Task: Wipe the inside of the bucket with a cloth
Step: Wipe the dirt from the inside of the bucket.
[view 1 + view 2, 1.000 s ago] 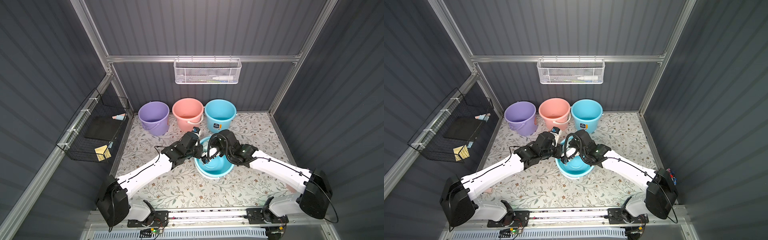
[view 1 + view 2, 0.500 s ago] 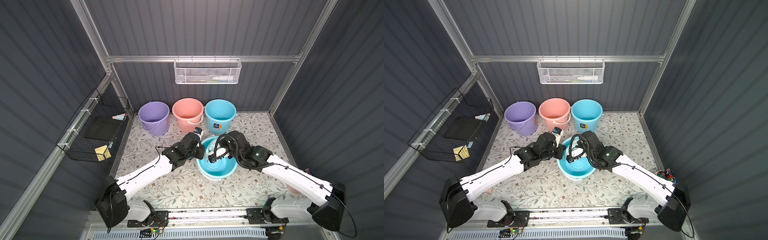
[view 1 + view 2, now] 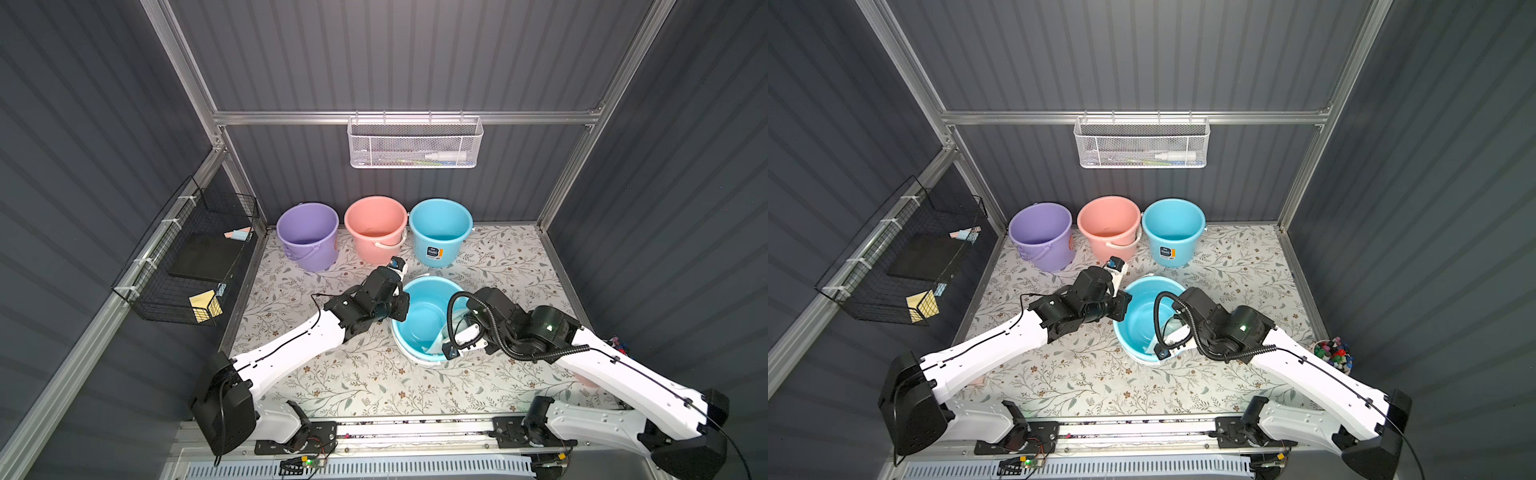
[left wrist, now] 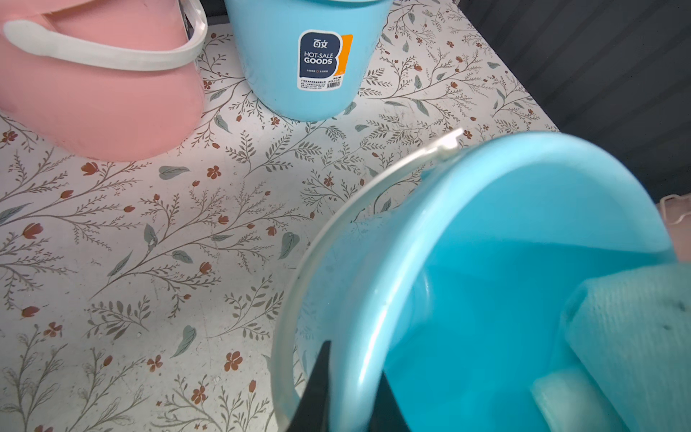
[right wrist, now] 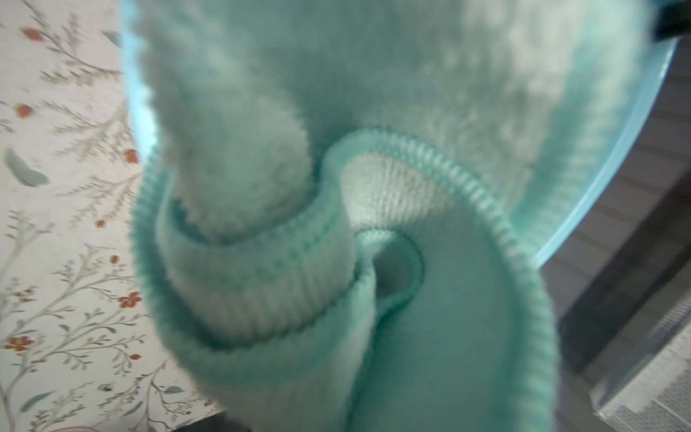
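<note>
A light blue bucket (image 3: 419, 309) (image 3: 1140, 309) stands tilted mid-floor in both top views. My left gripper (image 3: 400, 306) (image 3: 1122, 306) is shut on its left rim; in the left wrist view its dark fingers (image 4: 321, 377) pinch the rim of the bucket (image 4: 486, 224). Inside, against the near right wall, my right gripper (image 3: 455, 332) is shut on the pale aqua cloth (image 3: 436, 347) (image 3: 1156, 341). The rumpled cloth (image 5: 374, 224) fills the right wrist view and hides the fingers; the bucket rim (image 5: 583, 209) shows behind it.
Purple (image 3: 307, 232), pink (image 3: 376, 226) and blue (image 3: 440, 228) buckets stand in a row at the back wall. A white mesh basket (image 3: 415, 143) hangs above them, and a black wire basket (image 3: 187, 266) is on the left wall. A cup of coloured bits (image 3: 1333, 353) sits at the right.
My right gripper has dragged the cloth from the bucket's far left side across to its near right wall. The left gripper has kept its hold on the rim.
</note>
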